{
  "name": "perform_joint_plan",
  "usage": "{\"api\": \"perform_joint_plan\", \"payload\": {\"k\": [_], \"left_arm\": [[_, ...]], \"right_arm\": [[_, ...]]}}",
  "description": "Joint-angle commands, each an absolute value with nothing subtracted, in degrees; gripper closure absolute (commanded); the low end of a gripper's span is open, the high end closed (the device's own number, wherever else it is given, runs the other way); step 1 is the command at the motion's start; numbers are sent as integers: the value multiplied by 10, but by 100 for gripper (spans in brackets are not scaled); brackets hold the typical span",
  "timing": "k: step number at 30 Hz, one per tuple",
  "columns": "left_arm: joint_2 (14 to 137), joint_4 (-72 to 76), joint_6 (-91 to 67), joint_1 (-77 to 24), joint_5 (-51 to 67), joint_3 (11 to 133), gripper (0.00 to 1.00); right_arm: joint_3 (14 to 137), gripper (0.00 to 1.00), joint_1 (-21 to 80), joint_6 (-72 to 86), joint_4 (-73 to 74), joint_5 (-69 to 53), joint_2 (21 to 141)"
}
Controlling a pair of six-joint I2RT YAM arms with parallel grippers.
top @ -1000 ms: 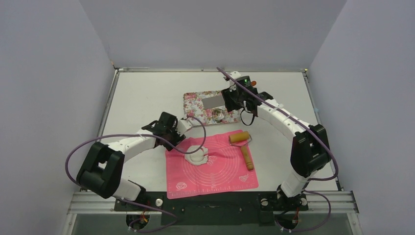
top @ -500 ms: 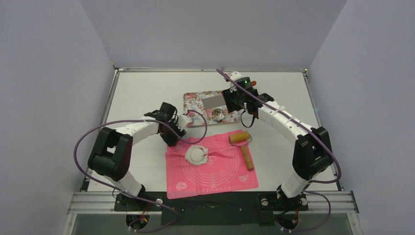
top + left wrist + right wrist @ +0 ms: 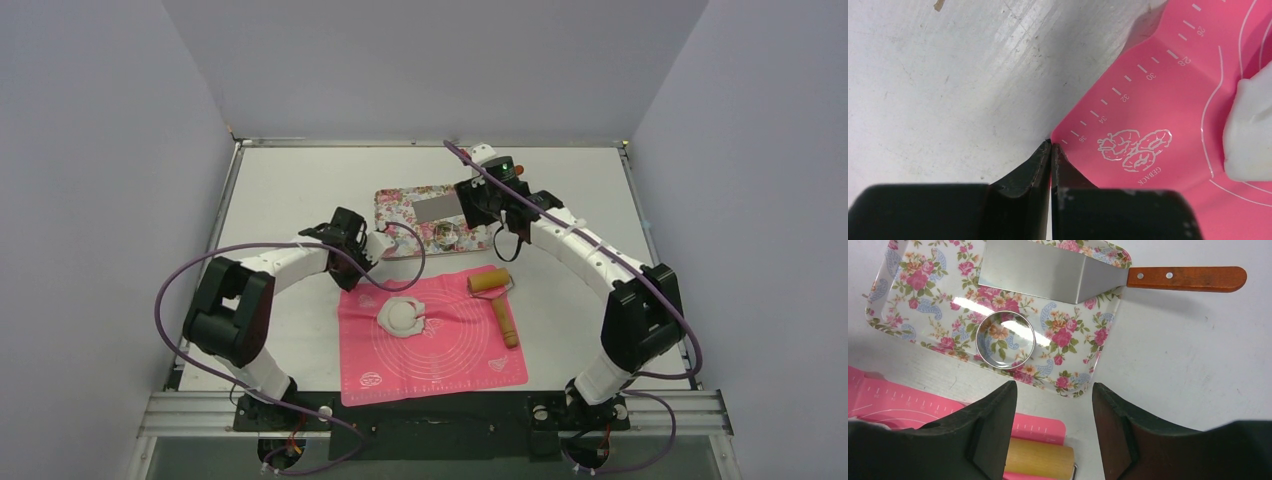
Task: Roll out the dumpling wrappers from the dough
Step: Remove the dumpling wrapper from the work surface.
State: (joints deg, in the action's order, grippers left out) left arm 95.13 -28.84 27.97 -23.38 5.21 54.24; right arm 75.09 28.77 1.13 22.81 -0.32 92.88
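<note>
Left arm comes off its base, folds at the elbow and angles the wrist down so the left end effector sits low over the counter. Fingers are pressed right together, no gap. The tips are at the corner of the pink mat. I honestly can't tell if a sliver of the mat is pinched between them or if they're just touching its edge. The dough is a white lump lying on the mat, ahead and to the right of those tips and not touching them. From the wrist cam only its edge shows. I can't pick out a clean round wrapper in it from these views.

Right arm is stretched way out, elbow high, with the wrist tipped over so the right end effector hangs above the near edge of the floral tray. Fingers are spread roughly halfway with nothing between them and nothing touching them.

In the tray, ahead and a bit left of the open fingers, there's a metal ring lying flat. Further ahead, a spatula has its blade in the tray, and its wooden handle sticks out to the right over the counter. Right under the right end effector, on the mat's edge, is the rolling pin.
</note>
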Motion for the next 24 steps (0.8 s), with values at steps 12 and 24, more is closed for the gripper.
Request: {"api": "perform_joint_plan", "payload": {"k": [12, 24], "left_arm": [[944, -225, 233, -169, 58, 565, 100], [959, -211, 229, -169, 69, 562, 100]], "right_arm": [[612, 46, 323, 103, 258, 47, 793], [535, 43, 327, 139, 284, 88, 700]]}}
